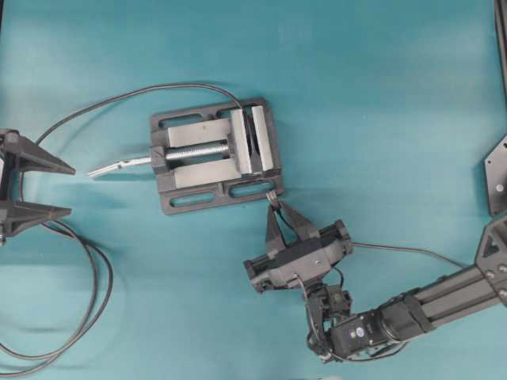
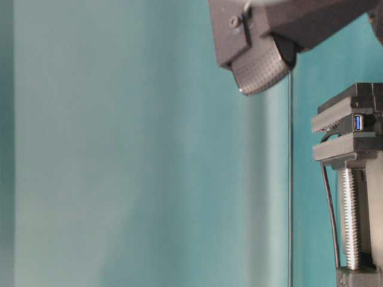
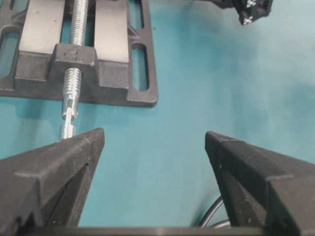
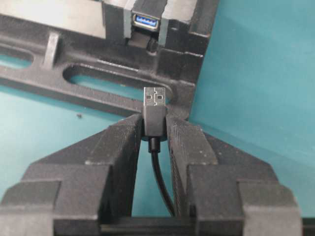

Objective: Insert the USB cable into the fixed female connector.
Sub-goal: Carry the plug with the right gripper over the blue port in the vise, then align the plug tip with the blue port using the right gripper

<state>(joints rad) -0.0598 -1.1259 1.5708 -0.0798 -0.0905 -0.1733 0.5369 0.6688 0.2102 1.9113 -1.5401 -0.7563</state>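
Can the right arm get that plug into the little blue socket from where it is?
Probably yes: the right end effector holds the USB cable with its plug pointing toward the fixed female connector, with only open space between them, though it sits slightly off-line.

Teal tabletop (image 1: 380,95) — matte, evenly lit, soft shadows.

Cut off at the overhead view's left edge: left gripper (image 1: 40,188), only its two fingers showing. Sticking out past right gripper (image 1: 279,207) fingertips there: USB cable (image 4: 153,110) plug, its silver metal tip visible. Cropped at the table-level frame's right edge: vise (image 2: 353,137). Female connector (image 4: 146,20) sliced by the right wrist picture's top edge.
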